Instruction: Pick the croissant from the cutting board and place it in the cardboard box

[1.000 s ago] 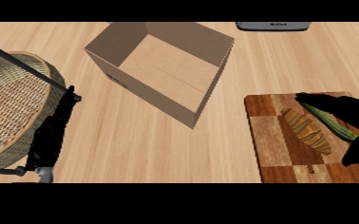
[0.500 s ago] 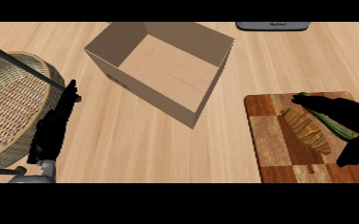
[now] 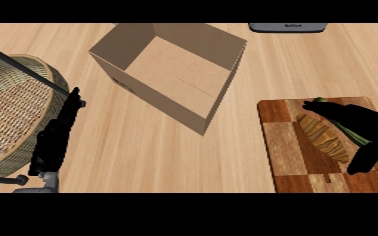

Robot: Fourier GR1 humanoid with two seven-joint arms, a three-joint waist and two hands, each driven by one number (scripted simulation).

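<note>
Lying on the cutting board (image 3: 284,130) at the tabletop's (image 3: 148,150) right edge, the croissant (image 3: 321,135) runs slantwise across the wood, well apart from the cardboard box (image 3: 148,92). The right hand (image 3: 353,120) arches over the croissant's right side and covers part of a green vegetable (image 3: 356,135) beside it; whether this hand has closed on the croissant cannot be told, as its black shape hides the contact. The box stands open near the middle of the tabletop, towards the far edge, turned cornerwise, with nothing inside. At the left edge sits a wicker basket (image 3: 22,105), and just beside it the left hand (image 3: 53,137) rests released, fingers straight and pointing up, holding nothing. A grey device (image 3: 286,27) shows at the far edge.
</note>
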